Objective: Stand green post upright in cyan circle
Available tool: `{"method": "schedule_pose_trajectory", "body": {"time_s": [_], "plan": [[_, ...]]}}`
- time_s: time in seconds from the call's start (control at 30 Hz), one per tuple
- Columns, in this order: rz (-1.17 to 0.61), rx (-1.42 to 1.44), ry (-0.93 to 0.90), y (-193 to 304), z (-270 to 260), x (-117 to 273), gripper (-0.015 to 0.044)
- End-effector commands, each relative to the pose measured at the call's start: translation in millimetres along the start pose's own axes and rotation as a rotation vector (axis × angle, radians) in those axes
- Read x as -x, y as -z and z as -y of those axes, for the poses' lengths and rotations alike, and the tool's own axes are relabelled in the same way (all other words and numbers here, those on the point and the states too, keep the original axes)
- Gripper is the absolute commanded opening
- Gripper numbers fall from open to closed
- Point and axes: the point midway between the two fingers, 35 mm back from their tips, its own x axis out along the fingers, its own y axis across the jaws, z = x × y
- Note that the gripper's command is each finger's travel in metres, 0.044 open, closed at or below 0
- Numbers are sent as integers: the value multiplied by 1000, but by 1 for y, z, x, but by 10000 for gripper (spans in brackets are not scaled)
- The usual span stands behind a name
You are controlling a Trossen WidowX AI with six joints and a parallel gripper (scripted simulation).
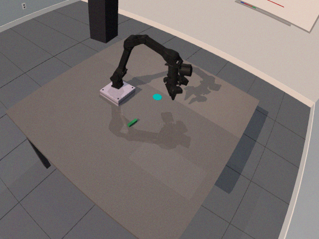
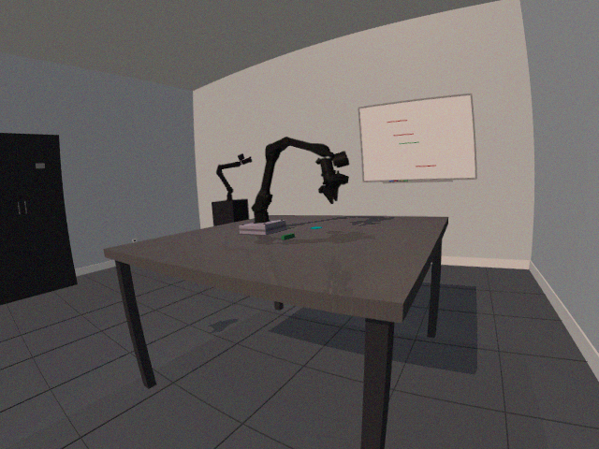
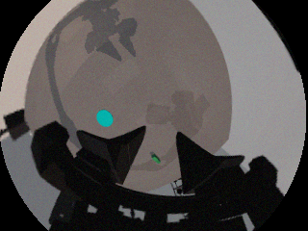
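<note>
The green post (image 1: pixel 132 122) (image 2: pixel 287 237) (image 3: pixel 156 158) lies on its side on the table, in front of the arm's base. The cyan circle (image 1: pixel 157 96) (image 2: pixel 315 227) (image 3: pixel 105 118) is a flat disc on the table, with nothing standing on it. My gripper (image 1: pixel 173 98) (image 2: pixel 332 200) (image 3: pixel 161 131) is open and empty, pointing down high above the table, beyond the circle from the base. In the wrist view the post shows small and far below, between the two dark fingers, and the circle shows to the left of them.
The arm's base stands on a pale plate (image 1: pixel 117 93) (image 2: pixel 261 227) on the brown table (image 1: pixel 84 154) (image 2: pixel 270 270). Shadows of the arm fall across the table top. A second arm (image 2: pixel 225 179) stands on a dark pedestal behind the table.
</note>
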Motion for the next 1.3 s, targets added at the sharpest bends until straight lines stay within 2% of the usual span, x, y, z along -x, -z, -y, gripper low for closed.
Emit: {"method": "schedule_pose_trajectory", "body": {"time_s": [0.0, 0.47, 0.93, 1.17, 1.27], "plan": [[-23, 89, -39, 29, 16, -4, 233], [-42, 361, -178, 125, 51, -14, 233], [43, 611, -297, 217, 56, -14, 233], [49, 622, -301, 221, 55, -16, 233], [49, 622, -301, 221, 51, -42, 233]]}}
